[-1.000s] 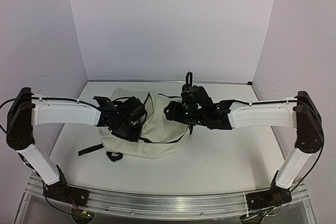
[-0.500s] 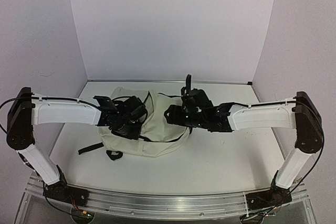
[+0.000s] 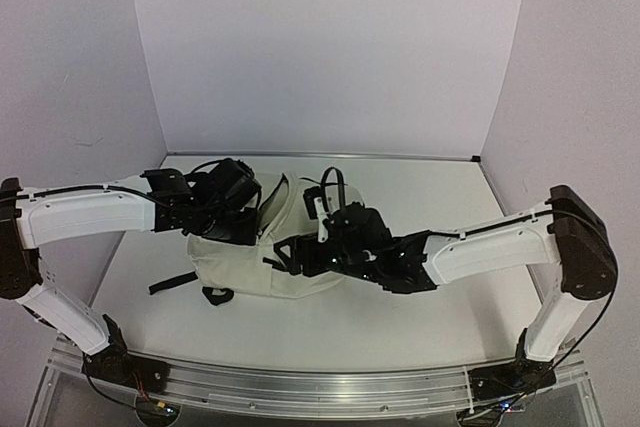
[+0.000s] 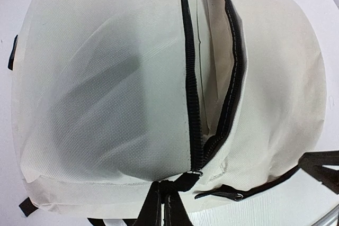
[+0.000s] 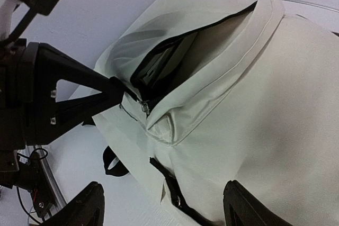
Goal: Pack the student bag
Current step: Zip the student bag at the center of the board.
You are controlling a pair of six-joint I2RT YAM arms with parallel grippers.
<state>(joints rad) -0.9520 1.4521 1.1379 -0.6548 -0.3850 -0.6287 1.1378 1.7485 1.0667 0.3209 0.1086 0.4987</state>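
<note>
The student bag (image 3: 245, 269) is cream fabric with black zippers and lies left of the table's middle. Its main zipper (image 4: 193, 109) is partly open along the top. My left gripper (image 3: 258, 231) is shut on that zipper's black pull tab (image 4: 197, 179), holding it taut at the opening's end. From the right wrist view the left gripper (image 5: 108, 95) pinches the pull beside the slider (image 5: 142, 107). My right gripper (image 5: 167, 210) hovers open over the bag's (image 5: 265, 104) front, its fingers (image 5: 87, 205) straddling a second black zipper pull (image 5: 170, 188) without touching it. Something dark shows inside the opening (image 5: 167, 56).
Black shoulder straps (image 3: 170, 284) and a strap loop (image 3: 217, 296) trail from the bag toward the near left. A black cable loop (image 3: 333, 187) stands up behind the right wrist. White walls close the table at the back and sides. A metal rail (image 3: 300, 382) runs along the near edge.
The left gripper closed on the zipper pull and drew back to the left. The right arm swung left and nearer over the bag's front, its jaws opening a little wider.
</note>
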